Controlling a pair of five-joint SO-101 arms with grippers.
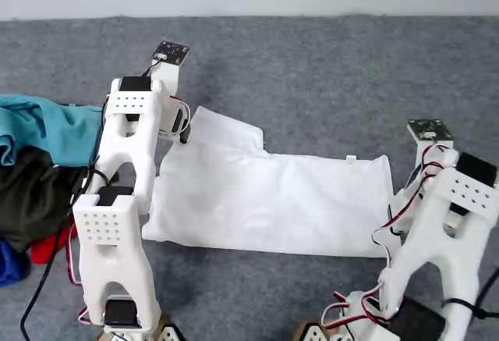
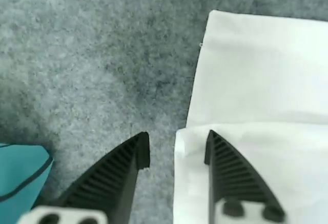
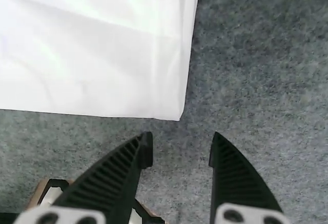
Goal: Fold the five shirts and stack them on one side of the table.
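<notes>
I see the grey table [image 1: 312, 60] under both arms. The white shirt [image 1: 265, 197] lies flat between the two grippers. It is plain white and smoothed into a long band, with soft creases along it. One shorter flap sticks out at the end by the left gripper [image 2: 177, 147]. In the left wrist view a folded layer sits over that flap, and its edge is straight and clean.

Outboard of the left arm [image 1: 129, 146], on the side away from the white shirt, there is an unfolded pile. The teal shirt [image 1: 47, 126] is farthest from the arm's base, then the dark shirt [image 1: 31, 200]. The red shirt [image 1: 48, 247] and blue shirt [image 1: 8, 261] are bunched close to the base.

The right arm [image 1: 437, 232] stands just off the other end of the white shirt.

The left gripper has its fingers spread. The shirt's folded edge runs up between them, so one finger is over white cloth and the other over bare table. I cannot tell whether either finger touches the cloth.

The right gripper [image 3: 180, 149] is also spread, and both its fingers are over bare table. The shirt's near corner is just ahead of the fingertips, apart from them.
</notes>
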